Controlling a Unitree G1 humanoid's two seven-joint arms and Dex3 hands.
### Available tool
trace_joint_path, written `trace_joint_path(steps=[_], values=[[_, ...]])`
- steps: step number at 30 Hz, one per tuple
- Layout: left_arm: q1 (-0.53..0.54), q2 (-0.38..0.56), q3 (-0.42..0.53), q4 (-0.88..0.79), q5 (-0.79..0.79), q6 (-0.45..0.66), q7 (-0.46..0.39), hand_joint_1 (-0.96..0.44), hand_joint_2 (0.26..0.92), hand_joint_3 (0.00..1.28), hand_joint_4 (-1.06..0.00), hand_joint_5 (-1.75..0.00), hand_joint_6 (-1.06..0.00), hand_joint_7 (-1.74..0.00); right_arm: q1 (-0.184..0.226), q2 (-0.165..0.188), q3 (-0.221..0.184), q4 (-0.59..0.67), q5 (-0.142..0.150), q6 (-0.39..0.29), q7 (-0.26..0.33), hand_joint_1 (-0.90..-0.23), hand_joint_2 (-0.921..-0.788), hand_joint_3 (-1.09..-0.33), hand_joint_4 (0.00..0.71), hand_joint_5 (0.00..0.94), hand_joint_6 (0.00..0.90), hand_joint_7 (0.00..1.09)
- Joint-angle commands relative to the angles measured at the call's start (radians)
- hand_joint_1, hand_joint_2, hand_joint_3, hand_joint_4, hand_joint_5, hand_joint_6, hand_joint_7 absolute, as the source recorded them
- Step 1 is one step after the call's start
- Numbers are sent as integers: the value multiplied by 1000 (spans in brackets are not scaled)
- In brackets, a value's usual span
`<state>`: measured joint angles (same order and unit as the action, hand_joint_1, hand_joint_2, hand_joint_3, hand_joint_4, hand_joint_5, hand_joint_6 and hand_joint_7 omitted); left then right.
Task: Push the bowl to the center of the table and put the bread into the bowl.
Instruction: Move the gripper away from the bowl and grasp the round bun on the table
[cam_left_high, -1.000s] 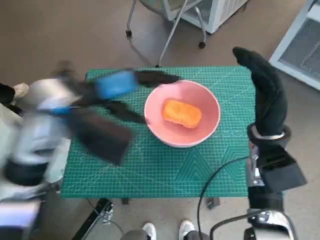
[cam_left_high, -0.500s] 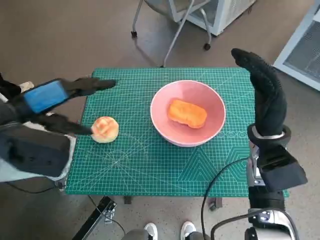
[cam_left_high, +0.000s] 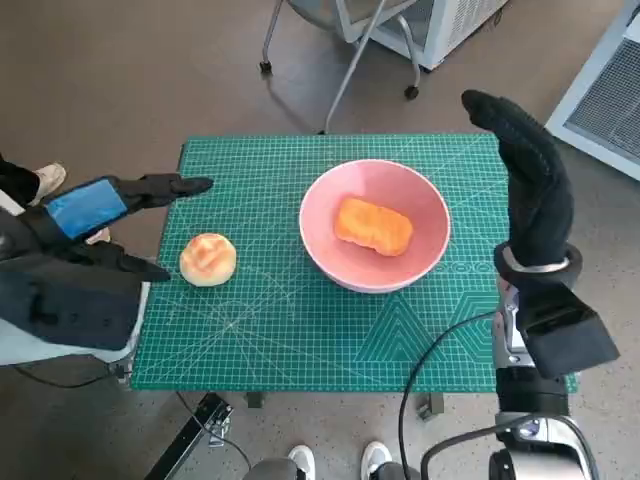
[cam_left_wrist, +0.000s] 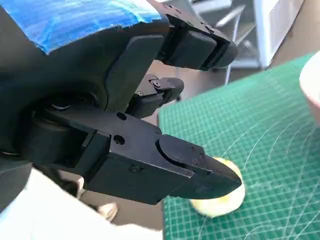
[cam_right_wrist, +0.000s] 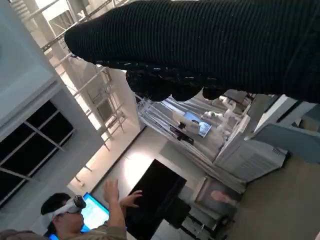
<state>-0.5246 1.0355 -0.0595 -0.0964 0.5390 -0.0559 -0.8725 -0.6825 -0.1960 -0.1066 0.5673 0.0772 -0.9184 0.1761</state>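
Note:
A pink bowl (cam_left_high: 425, 200) stands a little right of the middle of the green mat (cam_left_high: 300, 340). An orange loaf of bread (cam_left_high: 373, 225) lies inside it. A round pale bun (cam_left_high: 207, 259) sits on the mat's left side, also seen in the left wrist view as the bun (cam_left_wrist: 220, 202). My left hand (cam_left_high: 95, 215) hovers at the mat's left edge just beside the bun, fingers spread, holding nothing. My right hand (cam_left_high: 530, 180) stands raised by the table's right edge, fingers straight up, empty.
Chair legs on castors (cam_left_high: 335, 60) stand behind the table. A white cabinet (cam_left_high: 610, 90) is at the far right. A cable (cam_left_high: 440, 350) runs over the mat's front right. A person wearing a headset (cam_right_wrist: 75, 220) appears in the right wrist view.
My left hand has pulled back from beside the bowl to the mat's left edge, uncovering the bun. The right hand has barely moved.

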Motion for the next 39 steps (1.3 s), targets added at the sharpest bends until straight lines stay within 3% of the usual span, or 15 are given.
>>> trace_joint_path(steps=[1, 17, 29, 33, 39], values=[[-18, -22, -52, 53, 36, 7, 13, 83, 775, 17, -108, 0, -336, 0, 10, -6, 2, 4, 14, 19, 19, -594, -921, -714, 359, 9, 85, 715], [-145, -110, -255, 322, 215, -68, 78, 78, 782, 19, -87, 0, -320, 0, 12, -16, -2, -7, 20, 14, 40, -579, -921, -716, 362, 9, 87, 711], [-209, -204, -358, 518, 299, -70, 114, 118, 829, 47, -112, -13, -333, -10, 15, -24, -4, -16, 25, 12, 43, -577, -921, -713, 353, 3, 83, 712], [-220, -225, -386, 587, 323, -102, 184, 117, 846, 61, -217, -34, -406, -34, 14, -25, -4, -17, 26, 12, 44, -580, -921, -710, 351, 2, 83, 712], [-250, -244, -443, 723, 376, -195, 346, 104, 900, 82, -567, -102, -660, -109, 14, -23, -3, -20, 26, 13, 42, -584, -921, -710, 350, 1, 84, 715]])
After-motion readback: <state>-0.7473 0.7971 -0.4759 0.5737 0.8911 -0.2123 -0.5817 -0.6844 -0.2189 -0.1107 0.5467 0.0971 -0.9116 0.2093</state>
